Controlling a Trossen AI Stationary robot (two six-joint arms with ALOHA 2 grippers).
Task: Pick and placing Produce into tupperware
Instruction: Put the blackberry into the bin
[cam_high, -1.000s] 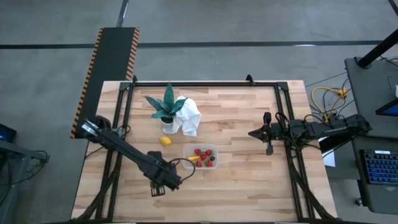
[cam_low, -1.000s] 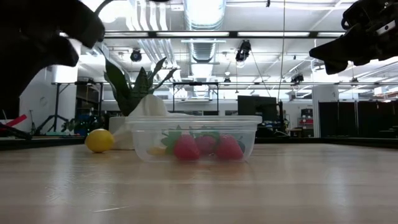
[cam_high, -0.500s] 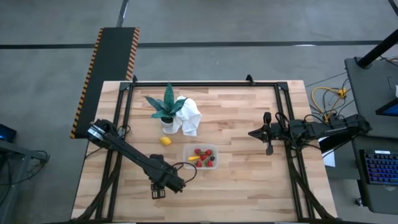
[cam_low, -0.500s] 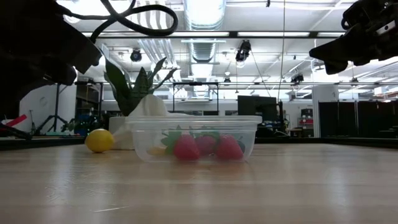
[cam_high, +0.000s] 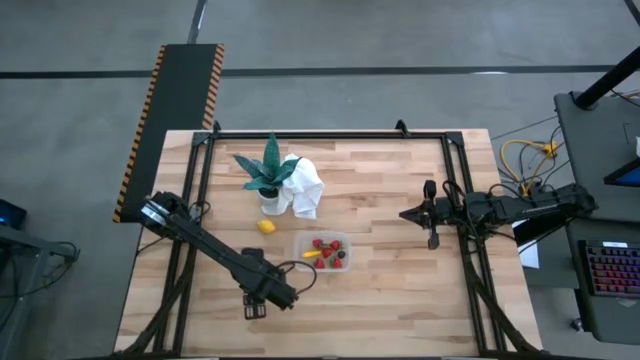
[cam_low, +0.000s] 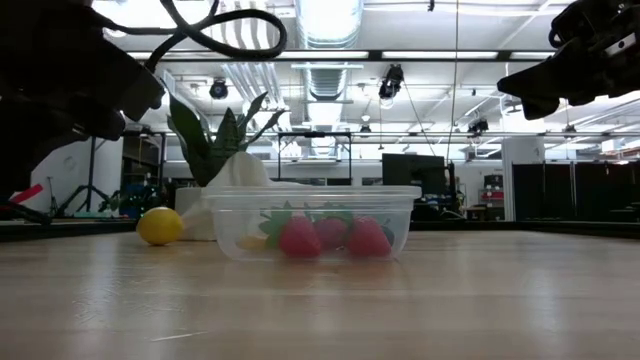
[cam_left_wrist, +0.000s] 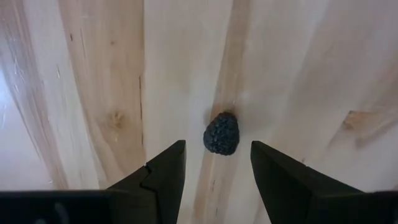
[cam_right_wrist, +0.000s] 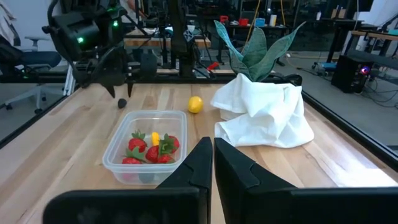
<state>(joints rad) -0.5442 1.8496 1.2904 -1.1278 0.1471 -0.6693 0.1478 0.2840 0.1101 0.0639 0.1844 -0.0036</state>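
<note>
Jaws of left gripper (cam_left_wrist: 214, 168) apart, flanking dark berry (cam_left_wrist: 222, 133) untouched, right gripper (cam_right_wrist: 212, 163) jaws together

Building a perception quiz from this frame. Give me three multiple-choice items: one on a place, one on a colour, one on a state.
1. Where does the lemon lie?
A. in the tupperware
B. on the table beside the tupperware
C. in a gripper

2. What colour is the berry under the left gripper?
A. dark
B. red
C. yellow

3. How do the grippers stand?
A. both open
B. left shut, right open
C. left open, right shut

Key: 1 B, the high view shows the lemon outside the tupperware. 2 A, the left wrist view shows a dark berry. 3 C, the left fingers stand apart, while the right gripper fingers meet.
</note>
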